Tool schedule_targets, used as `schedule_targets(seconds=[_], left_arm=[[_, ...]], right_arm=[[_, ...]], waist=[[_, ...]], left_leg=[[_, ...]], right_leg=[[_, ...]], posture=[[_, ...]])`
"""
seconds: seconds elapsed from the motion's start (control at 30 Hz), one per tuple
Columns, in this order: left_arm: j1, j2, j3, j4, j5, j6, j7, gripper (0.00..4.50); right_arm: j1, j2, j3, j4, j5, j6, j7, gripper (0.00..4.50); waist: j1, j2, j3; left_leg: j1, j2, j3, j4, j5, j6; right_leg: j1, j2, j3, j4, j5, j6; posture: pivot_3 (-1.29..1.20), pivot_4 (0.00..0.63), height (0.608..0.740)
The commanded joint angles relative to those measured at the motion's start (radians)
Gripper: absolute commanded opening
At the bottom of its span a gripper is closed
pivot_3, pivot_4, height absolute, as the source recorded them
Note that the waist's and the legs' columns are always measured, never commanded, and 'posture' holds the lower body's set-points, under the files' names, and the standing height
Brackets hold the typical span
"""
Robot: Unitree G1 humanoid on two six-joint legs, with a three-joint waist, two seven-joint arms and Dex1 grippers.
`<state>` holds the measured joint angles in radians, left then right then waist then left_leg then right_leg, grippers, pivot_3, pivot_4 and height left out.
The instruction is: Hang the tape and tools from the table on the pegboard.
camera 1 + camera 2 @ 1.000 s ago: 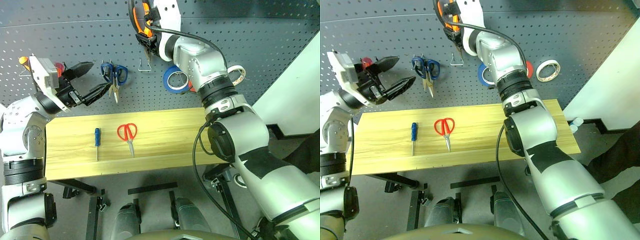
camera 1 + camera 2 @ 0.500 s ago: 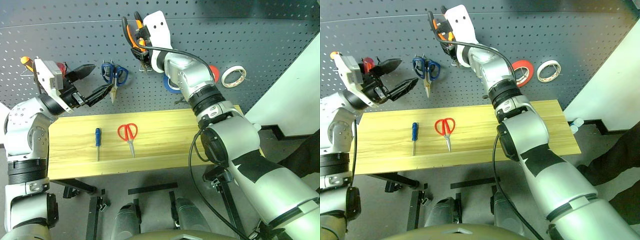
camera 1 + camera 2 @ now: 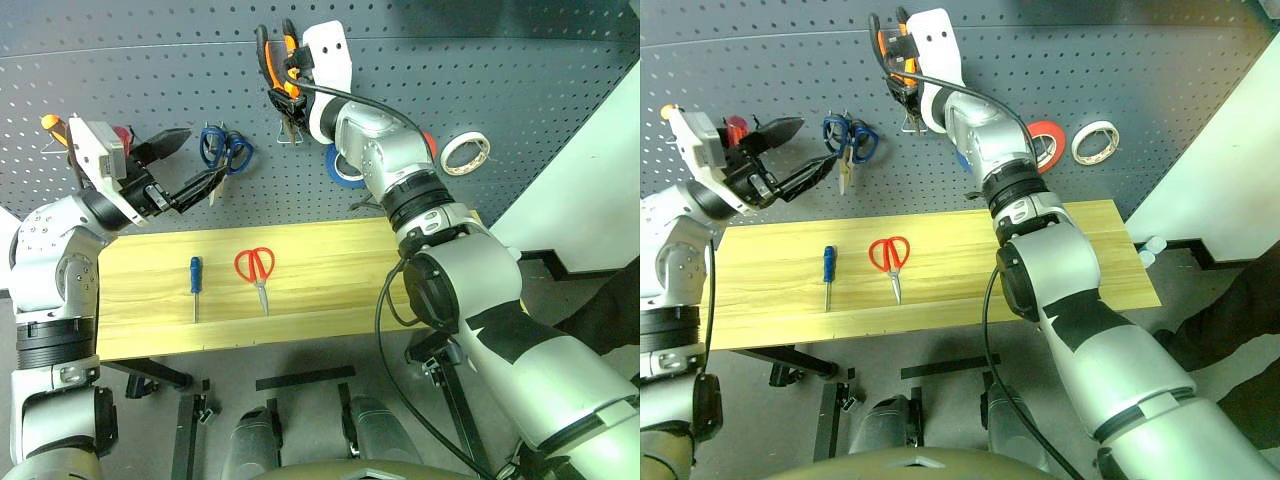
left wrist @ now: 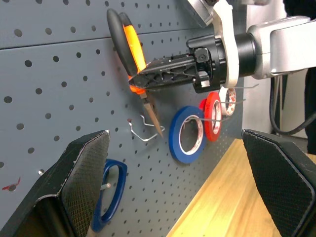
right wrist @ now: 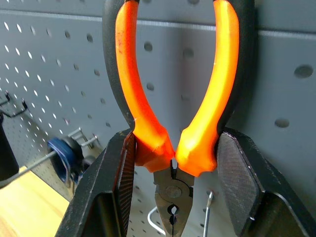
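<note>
Against the far pegboard (image 3: pixel 520 90), the right gripper (image 3: pixel 282 88) is clamping the pliers (image 3: pixel 276 70) by their handles.
Red scissors (image 3: pixel 256 268) and blue screwdriver (image 3: pixel 195 277) are lying on the yellow worktop (image 3: pixel 330 270); red tape (image 3: pixel 1045 143) is hanging; left gripper (image 3: pixel 190 162) jaws are standing wide apart.

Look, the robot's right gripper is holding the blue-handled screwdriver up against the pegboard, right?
Not quite. The right gripper is holding the pliers, with orange-and-black handles, up against the pegboard; the right wrist view shows it. The blue-handled screwdriver lies on the table.
</note>
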<state>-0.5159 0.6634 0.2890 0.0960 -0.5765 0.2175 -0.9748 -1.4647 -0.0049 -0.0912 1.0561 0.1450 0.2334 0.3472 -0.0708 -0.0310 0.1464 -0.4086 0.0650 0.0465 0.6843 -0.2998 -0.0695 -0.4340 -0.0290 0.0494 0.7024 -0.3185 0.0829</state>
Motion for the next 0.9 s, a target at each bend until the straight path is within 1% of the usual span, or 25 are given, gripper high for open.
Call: schedule_targets(seconds=[0.03, 0.23, 0.33, 0.7, 0.9], left_arm=[[0.001, 0.003, 0.031, -0.039, -0.024, 0.002, 0.012, 4.50], [0.017, 0.008, 0.038, -0.052, -0.030, 0.007, 0.020, 4.50], [0.023, 0.005, 0.044, -0.063, -0.038, 0.017, 0.036, 4.50], [0.063, -0.008, 0.038, -0.119, -0.051, 0.055, 0.074, 4.50], [0.079, -0.009, 0.037, -0.144, -0.057, 0.075, 0.090, 4.50]], right_arm=[[-0.031, 0.010, -0.030, -0.103, 0.034, -0.034, -0.010, 2.09], [-0.003, 0.022, -0.026, -0.137, 0.034, -0.035, -0.031, 2.09], [0.011, 0.031, -0.023, -0.110, 0.026, -0.056, -0.045, 2.09], [0.004, 0.029, -0.022, 0.007, -0.003, -0.143, -0.092, 2.09], [0.006, 0.029, -0.026, 0.037, -0.003, -0.147, -0.091, 2.09]], waist=[[0.000, 0.000, 0.000], [0.001, 0.000, 0.000], [0.001, 0.000, 0.000], [0.002, 0.001, 0.001], [0.006, 0.002, 0.002]], left_leg=[[0.000, 0.000, 0.000, 0.000, 0.000, 0.000], [0.000, 0.000, 0.000, 0.000, 0.000, 0.000], [0.000, 0.000, 0.000, 0.000, 0.000, 0.000], [0.000, 0.000, 0.000, 0.000, 0.000, 0.000], [0.001, 0.000, 0.000, 0.000, -0.001, 0.001]], right_leg=[[0.000, 0.000, 0.000, 0.000, 0.000, 0.000], [0.000, 0.000, 0.000, 0.000, 0.000, 0.000], [0.000, 0.000, 0.000, 0.000, 0.000, 0.000], [0.000, 0.000, 0.000, 0.000, 0.000, 0.000], [0.002, 0.000, 0.000, -0.001, 0.000, 0.000]], posture=[[0.09, 0.069, 0.740], [0.09, 0.072, 0.740], [0.10, 0.081, 0.740], [0.11, 0.134, 0.740], [0.11, 0.162, 0.740]])
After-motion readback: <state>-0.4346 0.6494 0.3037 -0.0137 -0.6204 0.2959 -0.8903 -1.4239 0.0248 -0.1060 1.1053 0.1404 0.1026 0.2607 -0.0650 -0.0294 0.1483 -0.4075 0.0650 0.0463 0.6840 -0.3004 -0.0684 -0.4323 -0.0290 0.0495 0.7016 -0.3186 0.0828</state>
